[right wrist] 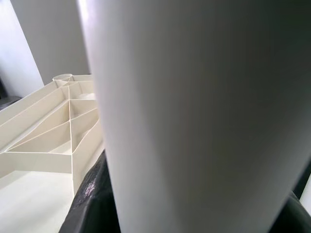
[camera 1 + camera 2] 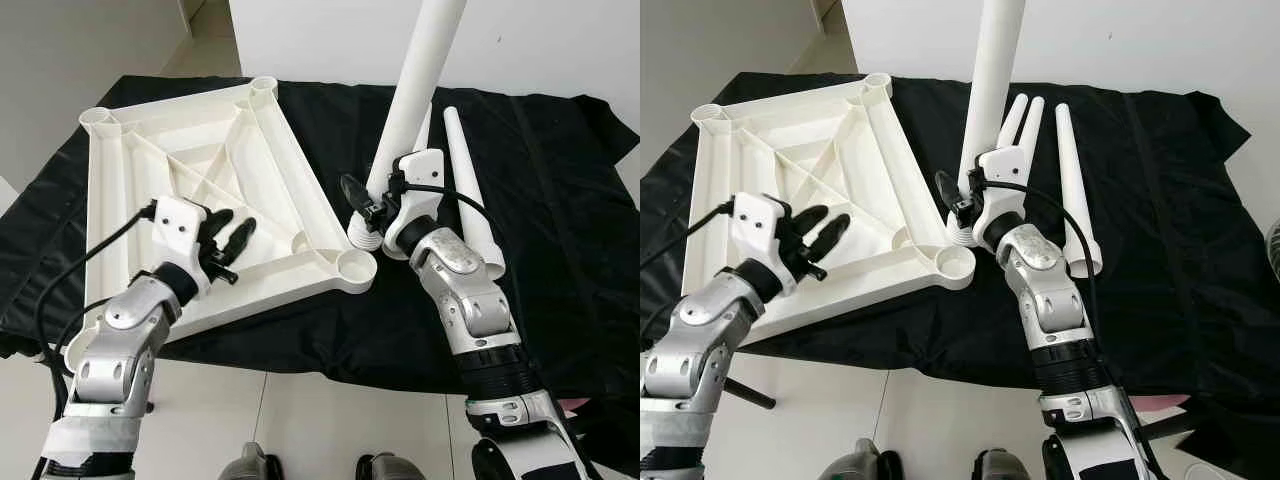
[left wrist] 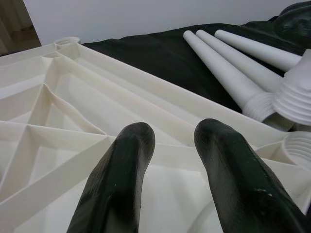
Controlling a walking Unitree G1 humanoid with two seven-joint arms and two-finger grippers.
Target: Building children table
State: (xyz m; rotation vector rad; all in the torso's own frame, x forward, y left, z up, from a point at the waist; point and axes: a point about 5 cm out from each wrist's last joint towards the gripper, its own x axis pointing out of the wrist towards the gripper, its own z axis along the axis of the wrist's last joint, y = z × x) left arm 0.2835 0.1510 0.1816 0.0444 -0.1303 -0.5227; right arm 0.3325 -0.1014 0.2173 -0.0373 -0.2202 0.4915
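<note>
right gripper (image 2: 372, 208) at frame centre is clenched on the upright white leg (image 2: 418, 95), low near its threaded end; hollow plastic, probably light, stiff, slick. left gripper (image 2: 232, 240), lower left, hangs released over the upturned tabletop (image 2: 200, 170)

A white plastic tabletop (image 2: 200, 190) lies upside down at the left of the frame, its ribbed underside up, with round sockets at its corners. One white tapered leg (image 2: 415, 95) stands nearly upright at centre top, its threaded end (image 2: 366, 238) down just beside the near-right socket (image 2: 357, 265). Three more legs (image 2: 1072, 190) lie side by side to the right
</note>
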